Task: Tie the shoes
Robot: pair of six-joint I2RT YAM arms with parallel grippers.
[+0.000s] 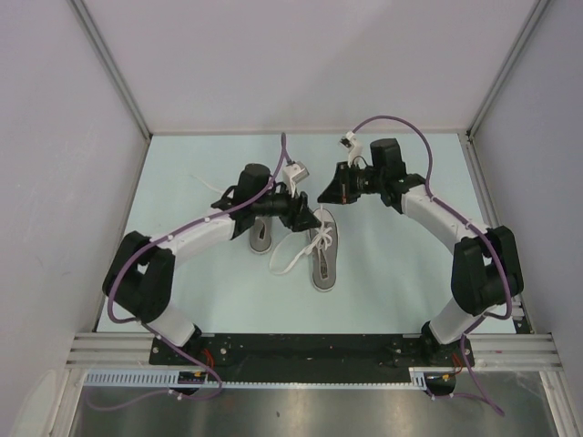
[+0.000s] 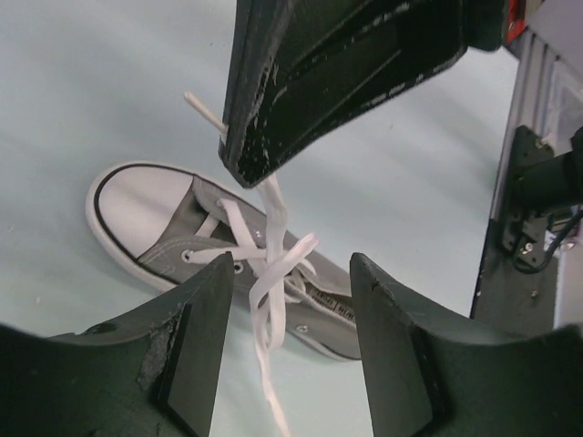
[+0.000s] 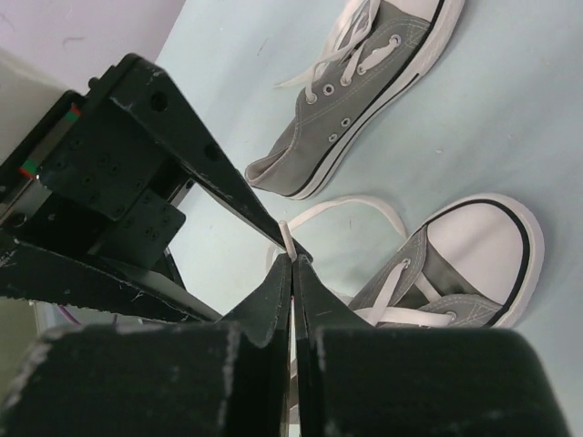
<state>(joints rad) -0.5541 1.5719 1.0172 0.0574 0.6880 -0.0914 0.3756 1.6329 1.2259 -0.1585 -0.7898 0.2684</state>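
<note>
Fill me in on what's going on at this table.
Two robot arms are working on a pair of grey sneakers. The right gripper is shut on a white lace, holding it up above one sneaker. The left gripper is open, its fingers on either side of that hanging lace. The other sneaker lies beside it, laces loose. No bow shows yet.

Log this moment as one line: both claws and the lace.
task: tie shoes | left claw: open, lace seen between its fingers | right claw: shut on lace end, above shoe
</note>
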